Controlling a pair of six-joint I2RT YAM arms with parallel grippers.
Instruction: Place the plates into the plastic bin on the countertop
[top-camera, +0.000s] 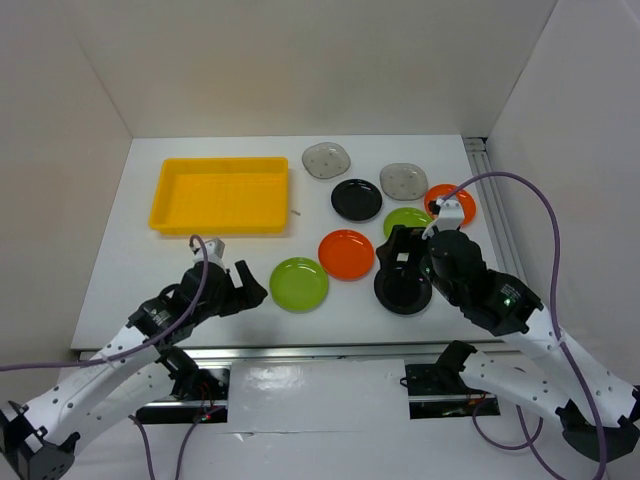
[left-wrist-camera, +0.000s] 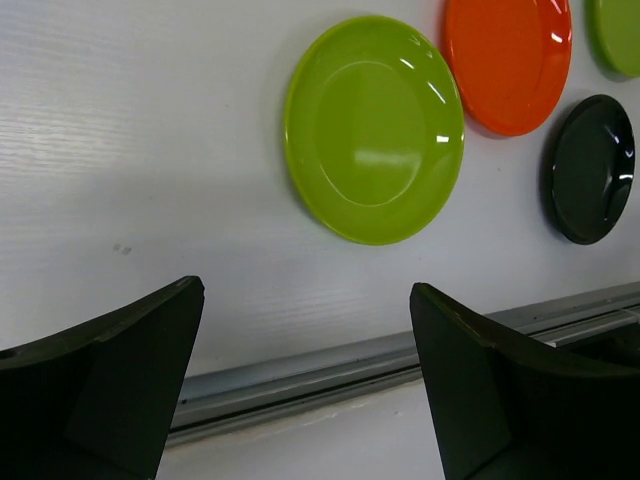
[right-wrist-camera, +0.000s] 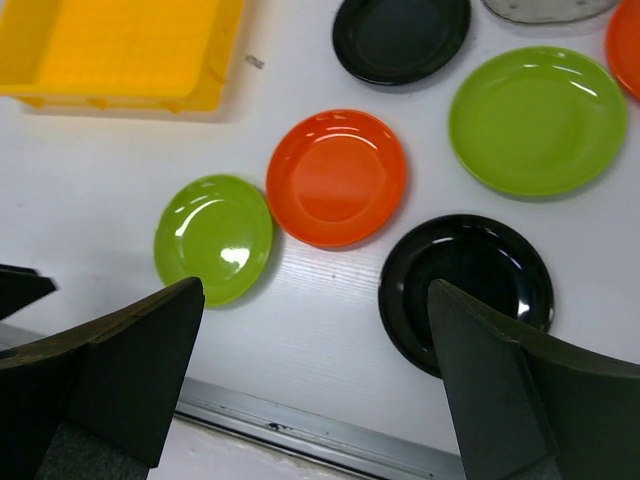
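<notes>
At the six o'clock edge of the bench (top-camera: 130, 270), the left jaws stand wide and empty, with a lime green plate (top-camera: 299, 284) at their three o'clock. The right jaws, equally wide, hang over a black plate (right-wrist-camera: 466, 290). An orange plate (top-camera: 346, 254) lies between these two plates. Farther off, toward one o'clock, lie another black plate (top-camera: 356, 199), another lime plate (top-camera: 405, 221), another orange plate (top-camera: 455, 203) and two grey plates (top-camera: 327, 160). The yellow bin (top-camera: 220, 226) sits at eleven o'clock, apart from all the plates.

Lab rig: white walls (top-camera: 300, 60), countertop (top-camera: 120, 260)
</notes>
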